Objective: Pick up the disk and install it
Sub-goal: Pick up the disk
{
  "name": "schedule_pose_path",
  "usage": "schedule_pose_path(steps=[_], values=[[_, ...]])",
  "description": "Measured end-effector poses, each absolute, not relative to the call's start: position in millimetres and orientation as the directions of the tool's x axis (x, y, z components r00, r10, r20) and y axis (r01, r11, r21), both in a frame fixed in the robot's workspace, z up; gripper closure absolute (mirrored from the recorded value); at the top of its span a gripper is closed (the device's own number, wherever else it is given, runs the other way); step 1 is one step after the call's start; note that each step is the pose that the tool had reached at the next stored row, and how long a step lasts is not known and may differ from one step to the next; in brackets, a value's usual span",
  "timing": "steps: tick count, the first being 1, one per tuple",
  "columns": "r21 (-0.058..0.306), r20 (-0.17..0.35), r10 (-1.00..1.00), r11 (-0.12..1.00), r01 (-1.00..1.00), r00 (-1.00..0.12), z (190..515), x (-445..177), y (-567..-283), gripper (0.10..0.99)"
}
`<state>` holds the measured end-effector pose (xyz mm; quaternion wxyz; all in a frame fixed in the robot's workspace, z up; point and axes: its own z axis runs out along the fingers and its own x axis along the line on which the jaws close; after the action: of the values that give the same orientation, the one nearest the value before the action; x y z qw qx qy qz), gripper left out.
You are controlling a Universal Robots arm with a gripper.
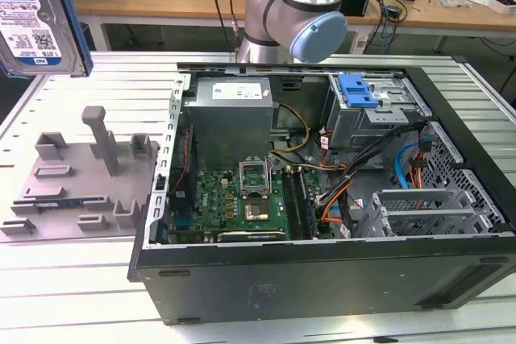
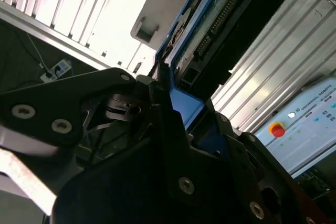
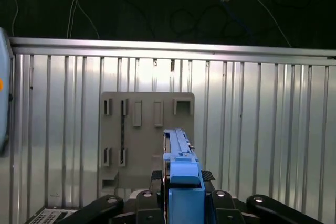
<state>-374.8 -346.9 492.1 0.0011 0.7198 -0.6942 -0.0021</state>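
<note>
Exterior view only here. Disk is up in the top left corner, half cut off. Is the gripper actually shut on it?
Observer: Yes. In the first wrist view the gripper is shut on the disk, clamping its blue carrier frame.
Operator: What's under it?
Observer: The grey fixture plate on the ribbed table; the disk hangs edge-on in line with it.
Operator: Connector end?
Observer: In the second wrist view the connector edge faces sideways, toward the camera, nothing touching it.
</note>
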Motion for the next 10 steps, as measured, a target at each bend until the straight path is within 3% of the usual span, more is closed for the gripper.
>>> schedule_pose_path(steps=[10], values=[[0.008,-0.001,-0.999,-0.036,-0.999,0.036,494,-345,-377,0.718]])
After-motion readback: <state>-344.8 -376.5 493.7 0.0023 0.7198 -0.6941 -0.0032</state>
